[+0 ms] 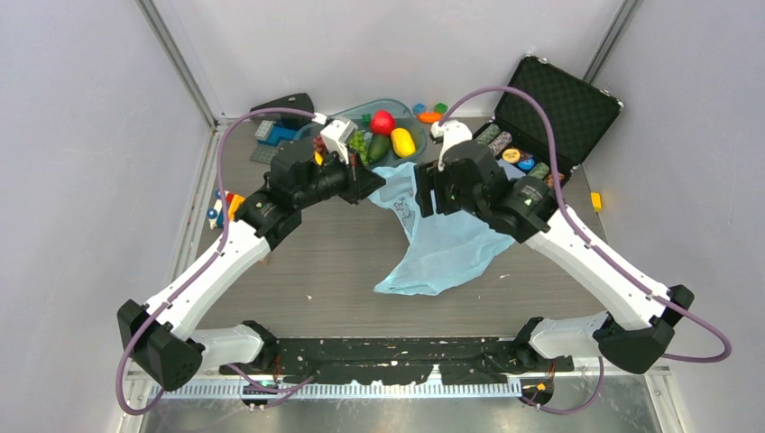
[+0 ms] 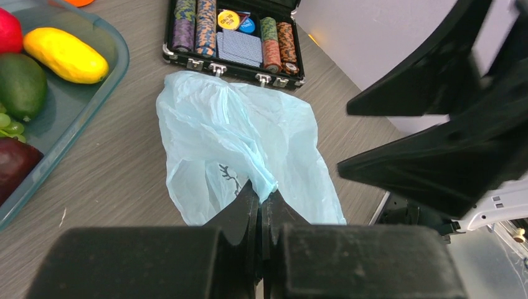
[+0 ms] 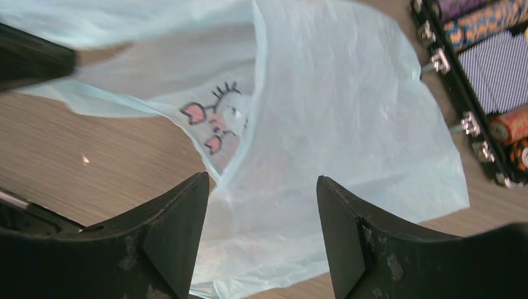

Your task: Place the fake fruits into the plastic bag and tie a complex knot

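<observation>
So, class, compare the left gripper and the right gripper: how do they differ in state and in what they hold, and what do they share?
The left gripper has its jaws shut; the right gripper has its jaws wide apart. The left gripper pinches a bunched fold of the plastic bag; the right gripper holds nothing, and the bag shows through its gap. Shared: both have black fingers and are at the bag.

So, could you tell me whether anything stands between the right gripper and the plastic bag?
Nothing visible does: the right gripper hangs open right over the plastic bag, only its plastic showing between the jaws. The left gripper pinches the bag's edge.
</observation>
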You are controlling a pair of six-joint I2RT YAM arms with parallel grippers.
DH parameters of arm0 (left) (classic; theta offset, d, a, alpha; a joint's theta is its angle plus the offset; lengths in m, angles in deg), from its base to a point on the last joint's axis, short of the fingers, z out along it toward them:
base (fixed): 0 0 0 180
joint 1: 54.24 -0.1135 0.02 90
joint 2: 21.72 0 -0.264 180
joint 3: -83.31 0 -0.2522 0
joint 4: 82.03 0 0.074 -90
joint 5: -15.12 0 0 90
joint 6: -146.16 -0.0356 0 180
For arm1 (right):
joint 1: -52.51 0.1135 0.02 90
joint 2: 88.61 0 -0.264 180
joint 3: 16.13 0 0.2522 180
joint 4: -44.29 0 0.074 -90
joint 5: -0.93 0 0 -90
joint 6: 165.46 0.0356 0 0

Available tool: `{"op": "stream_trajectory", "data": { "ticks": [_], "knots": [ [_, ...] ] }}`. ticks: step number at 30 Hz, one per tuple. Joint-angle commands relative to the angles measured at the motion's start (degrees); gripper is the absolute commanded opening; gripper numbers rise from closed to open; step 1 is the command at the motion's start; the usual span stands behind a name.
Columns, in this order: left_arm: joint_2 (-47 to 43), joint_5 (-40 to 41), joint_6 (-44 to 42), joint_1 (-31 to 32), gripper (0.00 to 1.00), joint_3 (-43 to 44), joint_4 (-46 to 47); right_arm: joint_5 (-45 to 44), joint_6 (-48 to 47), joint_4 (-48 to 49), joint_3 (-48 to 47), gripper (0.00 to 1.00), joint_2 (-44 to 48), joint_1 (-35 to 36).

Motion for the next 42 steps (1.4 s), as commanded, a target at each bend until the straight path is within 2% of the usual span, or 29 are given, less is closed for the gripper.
{"op": "stream_trajectory", "data": {
  "ticks": [1,6,11,16,22,33,37,40,42],
  "knots": [
    [-1.05,-1.23,-1.17,-0.47,0.00,2.55,-0.19,-5.07,4.66,5.15,5.96,0.70,1.34,0.81],
    [-1.34,-1.23,-1.17,-0.53,0.00,2.54,-0.60,-7.93,7.72,11.71,9.39,0.66,0.35,2.73],
    [-1.49,-1.35,-0.59,-0.58,0.00,2.38,-0.30,-13.91,8.66,15.67,10.89,0.65,-2.99,4.60],
    [-1.53,-1.99,-0.54,-0.54,0.00,2.58,-0.37,-15.18,10.63,20.75,12.72,0.62,-6.45,4.70],
    [-1.90,-1.70,-1.13,-0.62,0.00,2.59,-1.05,-19.76,10.74,18.78,11.03,0.58,-11.44,4.91],
    [-2.33,2.42,-4.90,-1.38,0.00,3.06,-3.70,-24.20,9.45,15.46,15.00,0.31,-9.45,4.85],
    [-1.48,3.83,-6.49,-1.84,0.00,4.11,-5.45,-21.16,8.41,14.32,14.57,0.18,-6.43,3.36],
    [-1.08,5.36,-8.05,-1.87,0.00,5.09,-7.21,-12.72,6.81,13.60,13.84,0.07,-3.51,0.17],
    [-0.89,6.37,-9.09,-1.85,0.00,5.71,-8.37,-4.70,6.27,11.75,12.49,0.05,-1.14,-3.83]
  ]
}}
